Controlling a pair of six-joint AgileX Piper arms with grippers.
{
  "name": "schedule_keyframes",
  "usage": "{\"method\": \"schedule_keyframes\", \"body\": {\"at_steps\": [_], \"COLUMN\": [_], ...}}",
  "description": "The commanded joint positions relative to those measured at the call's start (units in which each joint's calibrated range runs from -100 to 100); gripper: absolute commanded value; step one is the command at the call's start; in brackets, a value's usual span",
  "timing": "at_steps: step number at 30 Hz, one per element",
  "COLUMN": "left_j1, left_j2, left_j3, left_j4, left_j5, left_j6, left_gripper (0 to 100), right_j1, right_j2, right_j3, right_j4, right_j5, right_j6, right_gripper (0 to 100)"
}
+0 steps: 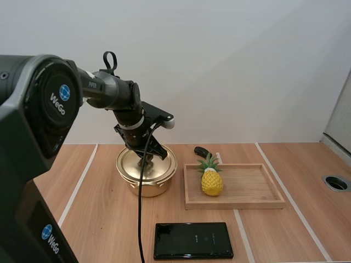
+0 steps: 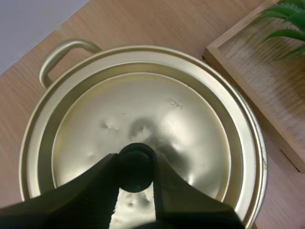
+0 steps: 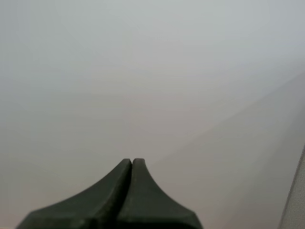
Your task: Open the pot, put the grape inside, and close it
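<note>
at the left of the table, my left gripper [image 2: 135, 160] is closed on the black knob [image 2: 136, 170] of the lid [image 2: 143, 105], one finger on each side of it. the lid sits flat on the gold pot [image 1: 145, 185], and i judge that the opening is already done and the lid is being put back. right of the pot and nearer lies a black flat slab [image 1: 193, 240]. further right is the wooden tray [image 1: 258, 204], and the fruit in it, at its left end, is a pineapple [image 1: 211, 182], not a grape. my right gripper [image 3: 132, 164] is closed on nothing, its fingers pressed together.

what can go wrong: the knob is small and round, so if my pinch is a little off its middle, it can slip out as i seat the lid. if i press at an angle, the lid can catch on the rim and drag the light pot toward the tray, which is just beside it.
</note>
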Motion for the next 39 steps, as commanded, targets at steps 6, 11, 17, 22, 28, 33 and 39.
{"method": "schedule_keyframes", "body": {"at_steps": [6, 11, 17, 22, 28, 33, 39], "left_j1": [-0.18, -0.18, -0.18, -0.18, -0.18, -0.18, -0.18], "left_j2": [0.2, 0.9, 2.1, 2.1, 2.1, 2.1, 2.1], "left_j3": [-0.2, 1.2, 1.9, 1.9, 1.9, 1.9, 1.9], "left_j4": [-1.8, -1.8, -1.8, -1.5, 0.6, 0.7, 0.7], "left_j5": [2.8, 1.0, 0.9, 2.1, 3.7, 5.5, 5.8], "left_j6": [-0.2, -0.3, -0.9, -0.9, -2.0, -2.0, -2.0], "left_gripper": [0, 0, 0, 0, 0, 0, 0], "right_j1": [-0.3, -0.3, -0.3, -0.3, -0.3, -0.3, -0.3], "right_j2": [-0.7, -0.7, -0.7, -0.7, -0.7, -0.7, -0.7], "right_j3": [-0.2, -0.2, -0.2, -0.2, -0.2, -0.2, -0.2], "right_j4": [-0.5, -0.5, -0.5, -0.5, -0.5, -0.5, -0.5], "right_j5": [0.0, 0.0, 0.0, 0.0, 0.0, 0.0, 0.0], "right_j6": [-0.4, -0.4, -0.4, -0.4, -0.4, -0.4, -0.4], "right_gripper": [0, 0, 0, 0, 0, 0, 0]}}
